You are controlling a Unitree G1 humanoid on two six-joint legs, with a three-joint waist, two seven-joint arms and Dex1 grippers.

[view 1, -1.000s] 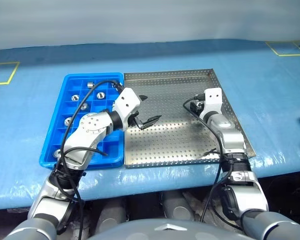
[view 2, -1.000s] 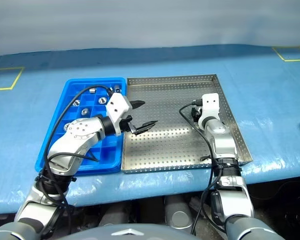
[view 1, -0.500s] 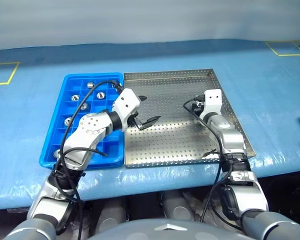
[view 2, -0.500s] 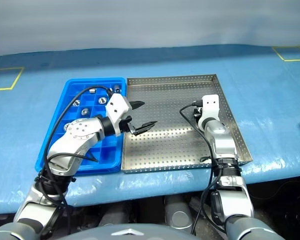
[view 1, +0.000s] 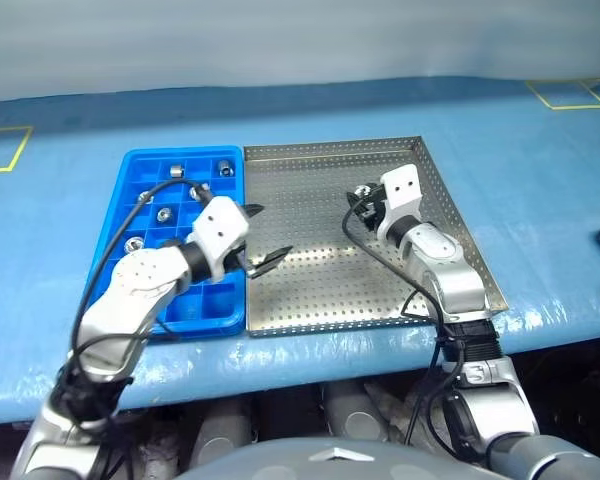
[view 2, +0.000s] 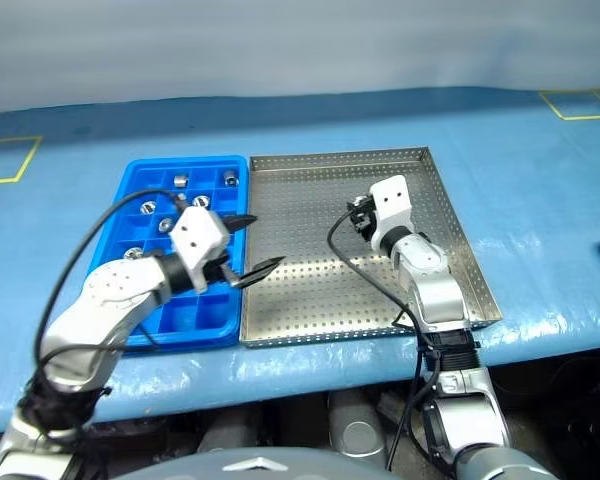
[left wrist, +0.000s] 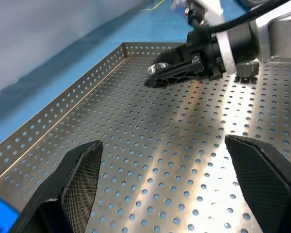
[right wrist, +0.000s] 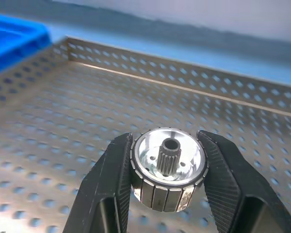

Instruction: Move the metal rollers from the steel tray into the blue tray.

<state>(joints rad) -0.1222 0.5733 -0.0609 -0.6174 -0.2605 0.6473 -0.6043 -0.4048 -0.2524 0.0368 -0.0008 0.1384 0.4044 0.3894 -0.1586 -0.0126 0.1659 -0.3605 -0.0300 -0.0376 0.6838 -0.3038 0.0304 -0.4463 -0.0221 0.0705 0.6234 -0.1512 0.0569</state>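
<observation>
The blue-covered tabletop [view 1: 310,110] carries both trays side by side, their long edges touching. The steel tray [view 1: 320,300], perforated across its floor, is the larger, lying at 3 o'clock from the blue tray [view 1: 130,165]. Its floor holds one loose metal roller, near the right arm. The blue tray's grid of small square compartments holds several metal rollers [view 1: 178,170], mostly in the far rows toward 12 o'clock, with others scattered in compartments nearer the tray's middle.

The right gripper [right wrist: 167,194] hangs above the steel tray, toward the tray's 1 o'clock part, and points across toward the blue tray. Its two black fingers [right wrist: 114,184] are narrowed onto a metal roller [right wrist: 168,167], pressing on its ribbed sides; the roller's flat end with a small toothed hub faces the wrist camera, and it sits clear of the tray floor.

The left gripper [view 1: 258,238] is spread wide and empty, poised over the seam between the two trays at the steel tray's 9 o'clock edge, pointing toward the right gripper. In the left wrist view the perforated floor lies between its fingers [left wrist: 77,184].
</observation>
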